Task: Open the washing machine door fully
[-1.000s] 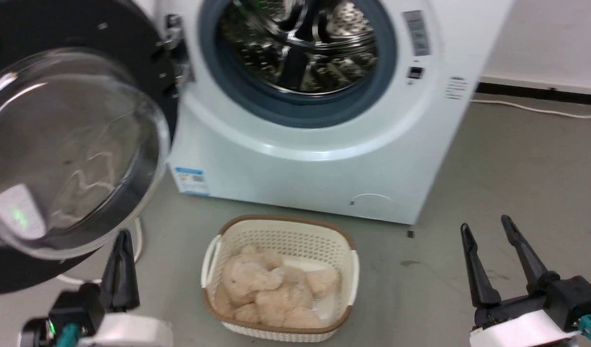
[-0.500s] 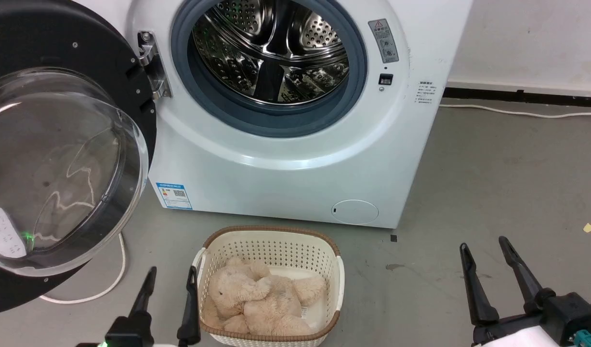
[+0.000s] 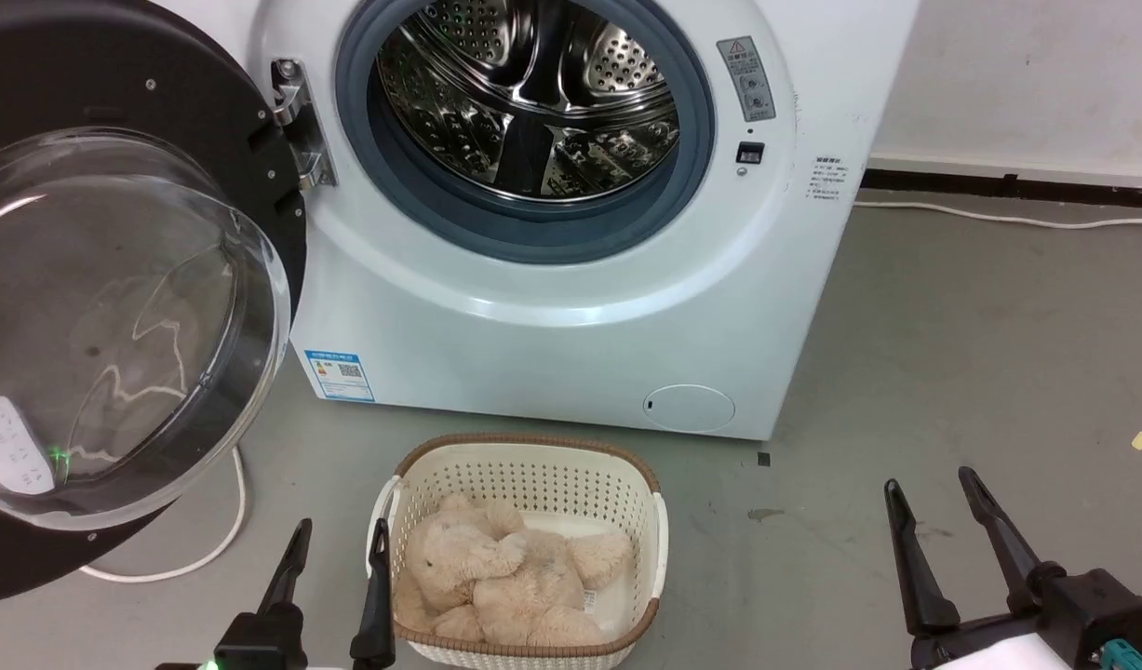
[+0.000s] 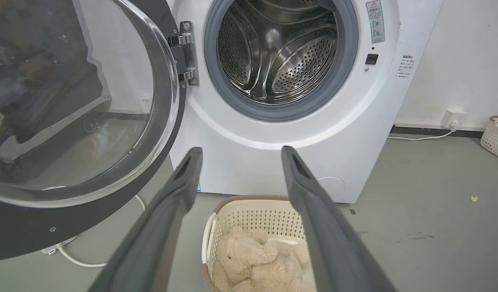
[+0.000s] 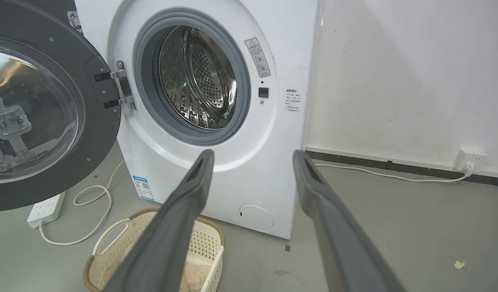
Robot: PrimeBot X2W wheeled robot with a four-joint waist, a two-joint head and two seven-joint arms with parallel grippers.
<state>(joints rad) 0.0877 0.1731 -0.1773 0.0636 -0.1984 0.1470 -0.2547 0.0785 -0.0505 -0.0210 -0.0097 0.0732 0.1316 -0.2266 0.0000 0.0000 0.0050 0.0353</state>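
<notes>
Setting: grey floor (image 3: 952, 326) below a pale wall (image 3: 1017, 74); a white cable (image 3: 999, 217) lies along the skirting at two o'clock in the head view.
Washing machine door (image 3: 114, 307): at nine to ten o'clock in the head view, standing wide off the opening. Its black ring and bulging glass bowl face the camera, and its free edge runs off the frame's left side.
Hinge (image 3: 296, 121): steel, at the door's two o'clock, joining it to the cabinet; its axis stands upright.
Left gripper (image 3: 341, 526): at seven o'clock, low over the floor, fingers spread with nothing between them; apart from the door.
Basket (image 3: 524, 445): cream with a brown rim, at six o'clock, just beside the left gripper's right finger; holds a beige plush toy (image 3: 496, 577).
Washing machine (image 3: 552, 344): white front-loader at twelve o'clock, its grey gasket and steel drum (image 3: 533, 93) fully exposed.
Right gripper (image 3: 929, 479): at five o'clock, fingers spread and empty, well apart from machine and door.
Governing relation: the door lies at about ten o'clock from the left gripper, whose fingers point toward the machine. The left arm is plainly nearer; the basket lies between the right gripper and the door.
Status (judgement): the door looks at or near full swing. Any travel left would call for a push on its inner face, far from the hinge, turning it about that upright axis.
</notes>
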